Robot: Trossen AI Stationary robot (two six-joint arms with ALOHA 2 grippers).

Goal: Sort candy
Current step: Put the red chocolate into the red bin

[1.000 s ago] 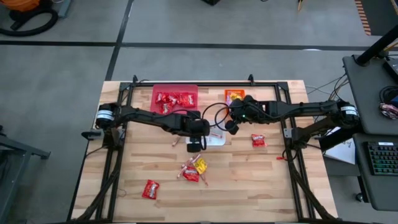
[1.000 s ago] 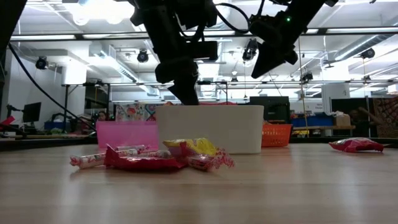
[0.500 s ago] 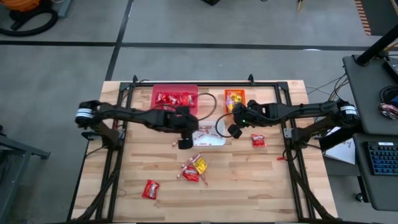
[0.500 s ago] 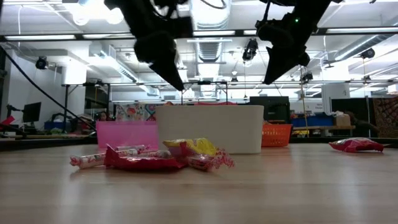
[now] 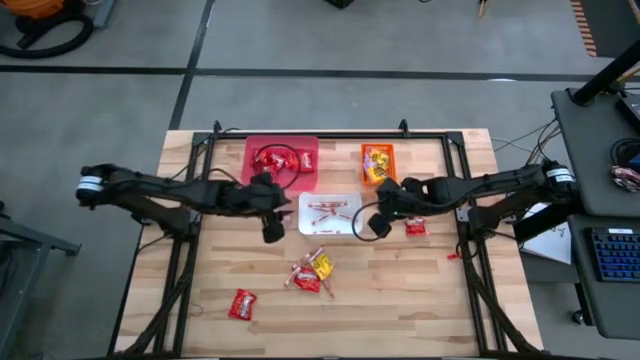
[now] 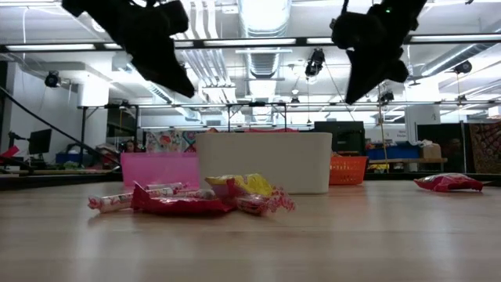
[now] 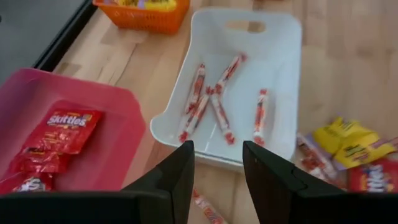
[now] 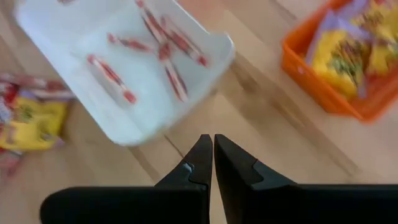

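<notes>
Both arms have drawn back from the white bin (image 5: 331,213): left gripper (image 5: 271,233) now beside its left edge, fingers parted and empty; right gripper (image 5: 379,228) off its right edge, pinched shut, empty. Wooden table (image 5: 400,290), workshop beyond. Sticks (image 7: 211,102) lie in the bin, fanned roughly along its length. Loose candy pile (image 5: 312,271) sits nearer; wrappers there overlap, hard to separate.

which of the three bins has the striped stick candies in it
The white bin, in the middle: it holds the red-and-white sticks. The pink-red bin holds red packets; the orange bin holds yellow ones.
</notes>
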